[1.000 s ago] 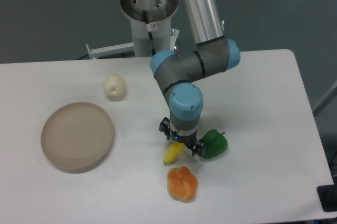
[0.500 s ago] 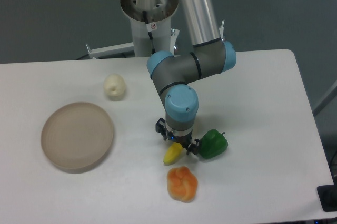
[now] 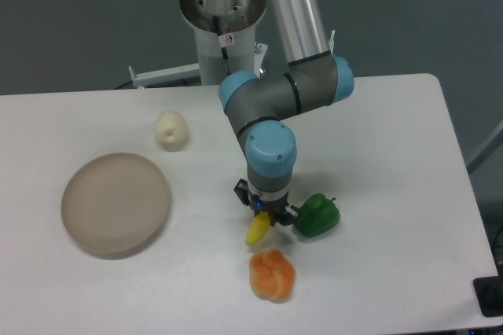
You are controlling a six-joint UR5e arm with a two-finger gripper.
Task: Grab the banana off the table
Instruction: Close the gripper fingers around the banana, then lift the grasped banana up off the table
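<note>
text: none legible | sticker on robot base [image 3: 229,38]: too small to read

The gripper [image 3: 266,213] sits over the banana [image 3: 258,230], jaws seemingly around it.

You see a bright yellow banana [image 3: 258,230] on the plain white table [image 3: 393,162], a glossy green pepper [image 3: 317,215], a lumpy orange-yellow pepper [image 3: 272,274], a cream-white fruit [image 3: 170,129], and a beige plate [image 3: 115,204]. Your arm [image 3: 271,127] is grey with light-blue caps.
</note>
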